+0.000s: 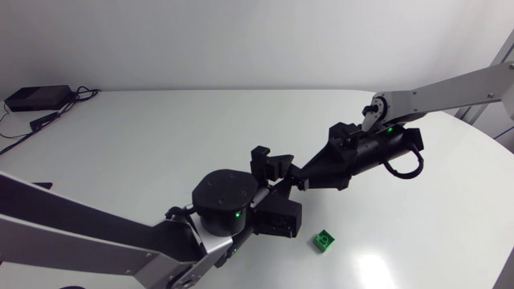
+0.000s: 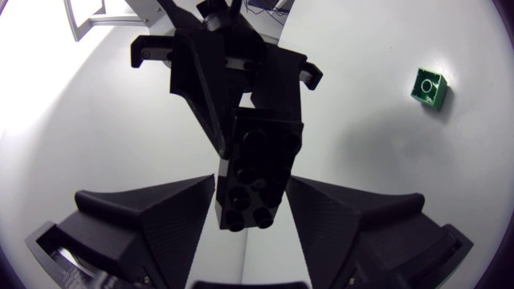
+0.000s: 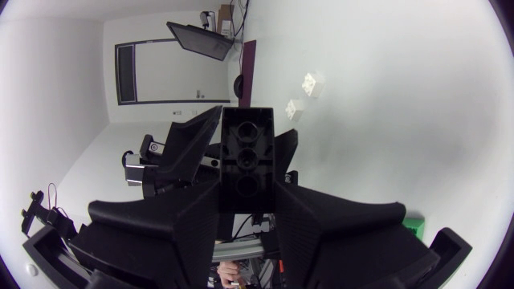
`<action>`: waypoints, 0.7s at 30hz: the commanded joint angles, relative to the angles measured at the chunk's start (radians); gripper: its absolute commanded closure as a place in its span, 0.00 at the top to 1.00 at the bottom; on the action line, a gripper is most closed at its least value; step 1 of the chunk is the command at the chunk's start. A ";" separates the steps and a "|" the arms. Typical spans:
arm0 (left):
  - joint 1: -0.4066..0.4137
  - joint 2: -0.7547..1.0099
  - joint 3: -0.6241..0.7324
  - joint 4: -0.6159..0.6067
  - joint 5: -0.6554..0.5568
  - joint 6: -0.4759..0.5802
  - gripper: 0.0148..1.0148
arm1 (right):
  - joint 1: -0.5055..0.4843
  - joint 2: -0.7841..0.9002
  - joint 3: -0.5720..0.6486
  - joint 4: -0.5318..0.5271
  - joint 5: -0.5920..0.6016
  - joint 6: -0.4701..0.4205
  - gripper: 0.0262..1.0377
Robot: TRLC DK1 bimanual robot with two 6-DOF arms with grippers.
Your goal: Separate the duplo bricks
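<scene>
The two arms meet over the middle of the white table (image 1: 161, 136). They hold one stick of black bricks (image 2: 255, 152) up in the air between them. The left gripper (image 2: 252, 193) pinches one end, with its jaws close together and a finger on each side. The right gripper (image 3: 247, 193) pinches the other end the same way. A green brick (image 1: 324, 241) sits alone on the table nearby, touching nothing.

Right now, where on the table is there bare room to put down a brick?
Crowded: the middle, where the left gripper and the right gripper both grip the black bricks; the left arm covers the near left. Free: the wide far half of the table behind them, and the patch between the green brick and the right arm.
</scene>
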 commanded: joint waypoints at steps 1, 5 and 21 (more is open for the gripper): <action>-0.014 -0.034 0.016 0.018 -0.005 0.018 0.53 | -0.019 0.019 -0.010 -0.028 -0.018 0.003 0.13; -0.019 -0.049 0.008 0.018 -0.006 0.018 0.49 | -0.030 0.025 -0.008 -0.030 -0.021 0.000 0.13; -0.019 -0.123 -0.019 0.002 -0.006 0.035 0.32 | -0.057 -0.013 -0.017 -0.064 -0.047 -0.040 0.48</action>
